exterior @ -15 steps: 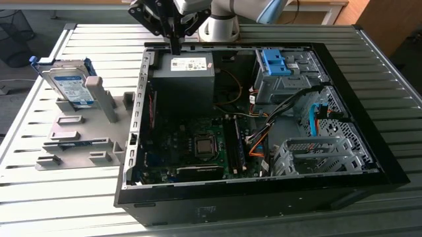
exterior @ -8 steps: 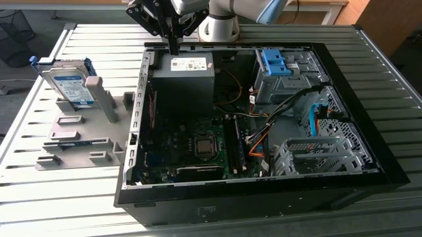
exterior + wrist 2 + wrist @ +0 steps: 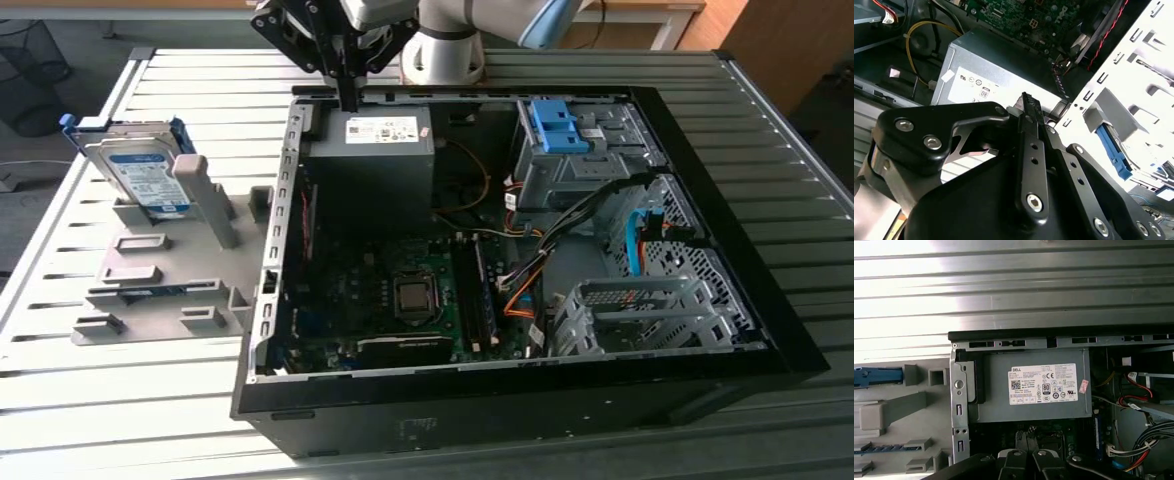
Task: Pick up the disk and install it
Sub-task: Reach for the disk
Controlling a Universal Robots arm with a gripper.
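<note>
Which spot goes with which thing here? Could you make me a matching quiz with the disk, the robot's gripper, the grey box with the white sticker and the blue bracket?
Things:
1. disk
2. gripper
3. grey box with the white sticker
4. blue bracket

Places:
A. hanging over the far edge of the computer case
B. standing on edge in the grey holder, outside the case
C. on the metal cage in the case's far corner, exterior view's right
D. inside the case, far corner, exterior view's left

Pairs: 1-B, 2-A, 3-D, 4-C
</note>
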